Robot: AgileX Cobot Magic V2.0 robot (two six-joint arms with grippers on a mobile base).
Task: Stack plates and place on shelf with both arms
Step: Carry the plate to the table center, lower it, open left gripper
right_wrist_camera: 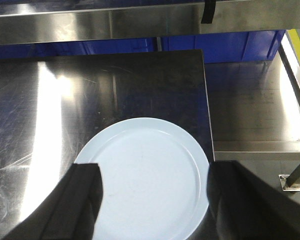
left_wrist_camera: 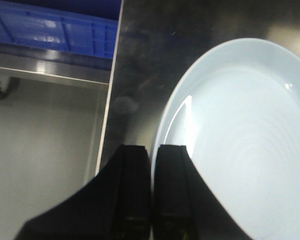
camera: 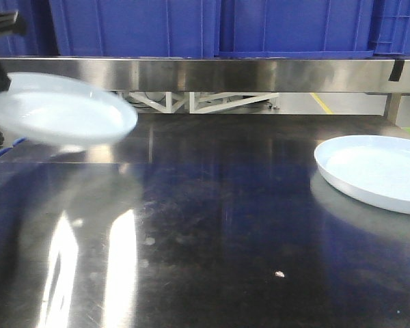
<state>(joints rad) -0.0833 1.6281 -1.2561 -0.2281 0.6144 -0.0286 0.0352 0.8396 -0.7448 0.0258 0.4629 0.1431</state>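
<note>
Left end effector (left_wrist_camera: 151,150) grips glossy pale plate (left_wrist_camera: 240,140).

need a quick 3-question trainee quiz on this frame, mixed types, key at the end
1. True or false: the left plate rests on the table.
2. Which tool is open? A) left tool B) right tool
3. Fill in: the right plate lies ___ the right tool.

Key: 1 false, the left tool holds it lifted by the rim. 2 B. 3 under.
</note>
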